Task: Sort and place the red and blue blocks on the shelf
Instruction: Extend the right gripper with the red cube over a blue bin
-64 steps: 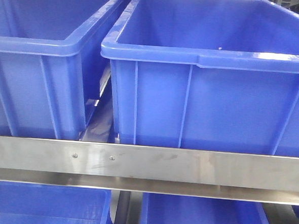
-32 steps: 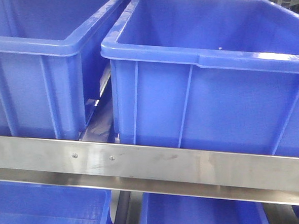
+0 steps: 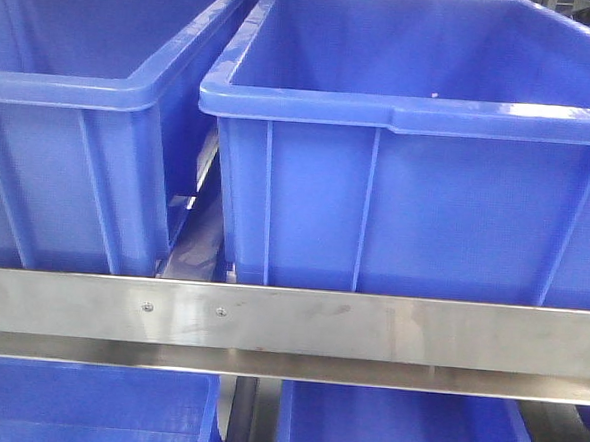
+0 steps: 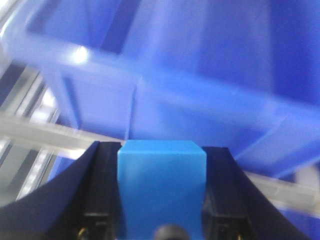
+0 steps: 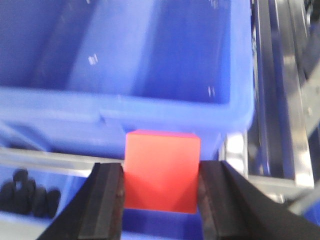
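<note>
Front view: nothing changed over the last second. Same two upper crates, left crate [image 3: 76,117] and right crate [image 3: 408,168], sitting behind the shelf [image 3: 289,321] front rail, two more crates on the tier below. Neither arm has entered that view, so nothing is placed yet.

Left gripper [image 4: 161,200]: clenched on the blue block [image 4: 161,185], both fingers flat against its side faces, block square between them. Wrist view is motion-blurred, so I judge this arm is travelling. Ahead of it is a blue crate rim and wall, with a steel rail running below. Can't tell which crate it is.

Right gripper [image 5: 160,195]: clenched on the red block [image 5: 161,170], pads on both sides, grip looks centred. Block sits in front of a crate's front rim, near that crate's right corner; steel rack frame to the right. Some small dark parts [image 5: 27,192] lie in a lower bin at bottom left, unrelated.

Status: both blocks are in hand, both arms are in front of the rack, no release yet. Next needs each block lifted over its crate rim before opening. Risk: clipping the rim, or mixing up the crates, since everything is blue.
</note>
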Controlling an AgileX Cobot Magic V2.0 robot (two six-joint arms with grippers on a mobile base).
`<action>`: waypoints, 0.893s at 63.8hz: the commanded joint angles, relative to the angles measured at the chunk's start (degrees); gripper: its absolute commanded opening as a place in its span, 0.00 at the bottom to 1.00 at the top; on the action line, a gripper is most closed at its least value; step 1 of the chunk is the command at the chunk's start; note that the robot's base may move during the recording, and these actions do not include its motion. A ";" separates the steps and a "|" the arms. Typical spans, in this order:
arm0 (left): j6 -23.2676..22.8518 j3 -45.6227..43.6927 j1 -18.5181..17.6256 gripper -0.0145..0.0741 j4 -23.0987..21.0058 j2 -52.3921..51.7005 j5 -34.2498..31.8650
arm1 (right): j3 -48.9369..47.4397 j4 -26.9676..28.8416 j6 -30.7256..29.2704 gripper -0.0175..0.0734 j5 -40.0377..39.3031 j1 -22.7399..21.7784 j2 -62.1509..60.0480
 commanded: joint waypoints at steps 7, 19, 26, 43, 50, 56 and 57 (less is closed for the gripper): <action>-0.58 -2.15 0.00 0.30 -0.14 0.44 -8.68 | -4.81 -0.58 -0.02 0.25 -8.15 -0.29 0.41; -0.58 -5.80 0.00 0.30 -0.14 3.18 -8.58 | -9.96 -0.63 -0.07 0.25 -8.32 -0.29 5.13; 0.03 -8.95 0.00 0.30 -0.14 5.81 -8.69 | -12.48 -0.83 -0.07 0.25 -9.10 -0.29 9.05; 0.03 -16.44 0.00 0.30 1.82 14.82 -8.80 | -18.95 -0.96 -0.07 0.25 -11.83 -0.29 19.24; 0.18 -19.02 0.00 0.30 1.82 18.91 -8.80 | -21.93 -0.96 -0.07 0.25 -11.83 -0.22 23.58; 1.56 -21.28 0.00 0.30 1.95 22.69 -8.91 | -24.24 -0.96 -0.07 0.25 -11.83 -0.22 26.86; 1.56 -21.55 0.00 0.30 1.95 23.23 -8.91 | -24.55 -0.96 -0.07 0.25 -11.83 -0.22 27.30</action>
